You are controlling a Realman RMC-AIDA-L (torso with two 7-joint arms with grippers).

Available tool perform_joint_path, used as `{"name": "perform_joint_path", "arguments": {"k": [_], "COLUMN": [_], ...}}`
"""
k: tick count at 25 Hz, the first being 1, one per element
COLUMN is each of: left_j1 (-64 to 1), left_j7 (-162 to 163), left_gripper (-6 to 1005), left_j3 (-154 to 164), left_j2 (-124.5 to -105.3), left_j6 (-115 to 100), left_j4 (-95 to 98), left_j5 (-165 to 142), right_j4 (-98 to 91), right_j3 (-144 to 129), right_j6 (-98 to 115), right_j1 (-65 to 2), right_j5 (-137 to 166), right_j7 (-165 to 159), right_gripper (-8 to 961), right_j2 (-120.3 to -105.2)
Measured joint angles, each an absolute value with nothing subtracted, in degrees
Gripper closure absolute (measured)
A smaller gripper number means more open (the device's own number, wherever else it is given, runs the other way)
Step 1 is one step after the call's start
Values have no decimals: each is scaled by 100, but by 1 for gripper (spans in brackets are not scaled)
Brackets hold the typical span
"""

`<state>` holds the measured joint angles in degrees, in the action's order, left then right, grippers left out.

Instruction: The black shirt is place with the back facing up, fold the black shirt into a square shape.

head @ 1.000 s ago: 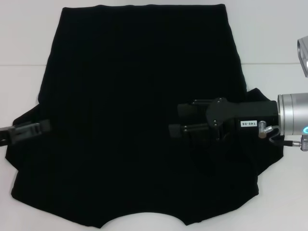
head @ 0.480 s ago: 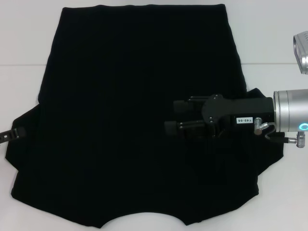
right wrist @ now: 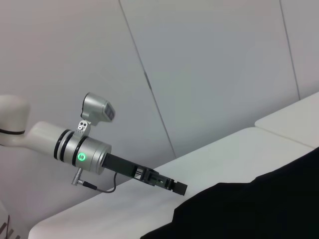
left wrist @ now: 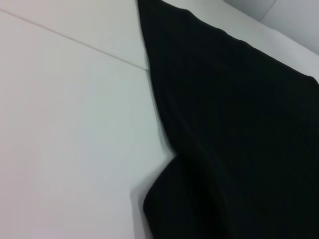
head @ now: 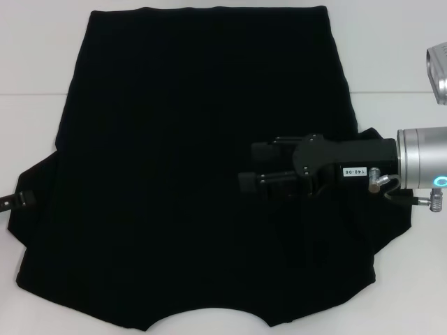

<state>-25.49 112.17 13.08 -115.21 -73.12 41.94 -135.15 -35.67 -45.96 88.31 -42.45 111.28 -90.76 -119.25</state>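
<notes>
The black shirt (head: 181, 139) lies spread flat on the white table (head: 28, 56), its curved neckline at the near edge and a short sleeve sticking out on each side. My right gripper (head: 253, 167) reaches in level from the right, over the shirt's right-centre. Its two fingers stand apart and it is open; the cloth just below it looks plain black. My left gripper (head: 19, 199) sits at the far left edge, over the left sleeve. The right wrist view shows the left gripper (right wrist: 174, 186) past the shirt (right wrist: 259, 204). The left wrist view shows the shirt's (left wrist: 239, 139) side edge and sleeve.
A seam (head: 35, 95) runs across the white table behind the sleeves. Bare table (left wrist: 70, 124) lies left of the shirt. The right arm's silver wrist (head: 422, 167) and its camera housing (head: 438, 70) sit at the right edge. Grey wall panels (right wrist: 209, 64) stand behind the table.
The right gripper has moved left and slightly farther back over the shirt. The left gripper has pulled back left over the sleeve, almost out of the head view.
</notes>
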Motion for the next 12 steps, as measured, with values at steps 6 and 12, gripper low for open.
{"name": "perform_joint_path", "arguments": {"k": [6, 12], "left_j1": [-2568, -2636], "left_j7": [11397, 11582], "left_gripper": [98, 98], "left_j3": [1344, 1388], "left_j2": [-11507, -11492], "left_j6": [-7358, -7423], "left_j4": [4237, 4298], "left_j5": [-13756, -13970], "right_j4": [-3579, -3580], "right_j3": [-4596, -4596], "right_j6": [8832, 8833], "right_j1": [-4254, -4265], "right_j5": [11107, 11102], "right_j7": [-9094, -9112], "right_gripper": [102, 102], "right_j2": [-11918, -11917]}}
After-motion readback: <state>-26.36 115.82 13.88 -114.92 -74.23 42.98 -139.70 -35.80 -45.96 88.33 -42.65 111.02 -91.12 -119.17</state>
